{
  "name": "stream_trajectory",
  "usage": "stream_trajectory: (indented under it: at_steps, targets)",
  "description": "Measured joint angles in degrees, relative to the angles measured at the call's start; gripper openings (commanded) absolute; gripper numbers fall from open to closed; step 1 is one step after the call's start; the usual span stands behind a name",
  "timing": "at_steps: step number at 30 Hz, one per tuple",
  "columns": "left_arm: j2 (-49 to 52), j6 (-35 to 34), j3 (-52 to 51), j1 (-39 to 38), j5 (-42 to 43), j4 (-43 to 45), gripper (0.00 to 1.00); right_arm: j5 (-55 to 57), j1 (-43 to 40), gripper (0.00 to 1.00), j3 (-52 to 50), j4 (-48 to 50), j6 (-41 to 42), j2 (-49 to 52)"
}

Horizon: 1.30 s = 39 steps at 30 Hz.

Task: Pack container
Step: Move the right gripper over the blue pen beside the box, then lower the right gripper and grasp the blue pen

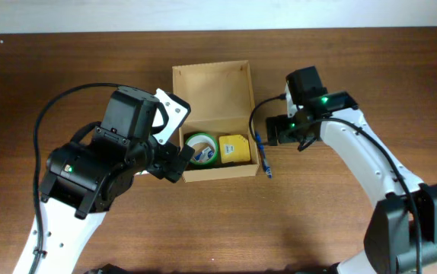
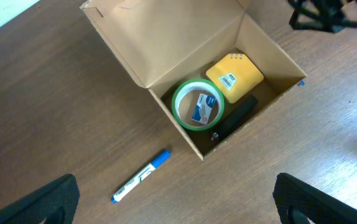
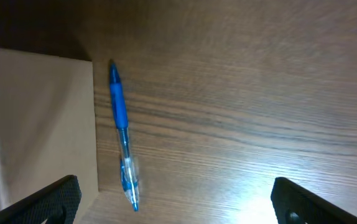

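Note:
The container is a tan cardboard box with its flap lid open toward the back. It also shows in the left wrist view and the right wrist view. Inside lie a green tape roll, a yellow pad and a black item. A blue pen lies against the box's right wall. A white marker with a blue cap lies left of the box. My left gripper is open above the marker. My right gripper is open above the pen.
The brown wooden table runs all round the box. A white wall edge lies at the back. My left arm hides the marker in the overhead view.

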Motion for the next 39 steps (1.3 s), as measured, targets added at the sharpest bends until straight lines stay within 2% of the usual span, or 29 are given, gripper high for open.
stream_trajectory:
  at_steps: [9, 16, 28, 33, 39]
  targets:
    - [0.0, 0.0, 0.0, 0.0, 0.0, 0.0, 1.00, -5.1, 0.6, 0.99, -2.6, 4.2, 0.8, 0.1]
    - [0.0, 0.0, 0.0, 0.0, 0.0, 0.0, 1.00, -5.8, 5.2, 0.99, -2.6, 6.1, 1.8, 0.2]
    - [0.0, 0.0, 0.0, 0.0, 0.0, 0.0, 0.99, -2.1, 6.0, 1.00, -2.6, 2.8, 3.1, 0.3]
    - [0.0, 0.0, 0.0, 0.0, 0.0, 0.0, 1.00, -0.2, 6.0, 0.86, -3.3, 2.8, 2.3, 0.3]
    - [0.0, 0.0, 0.0, 0.0, 0.0, 0.0, 1.00, -0.1, 6.0, 0.76, -7.3, 6.4, 1.4, 0.3]
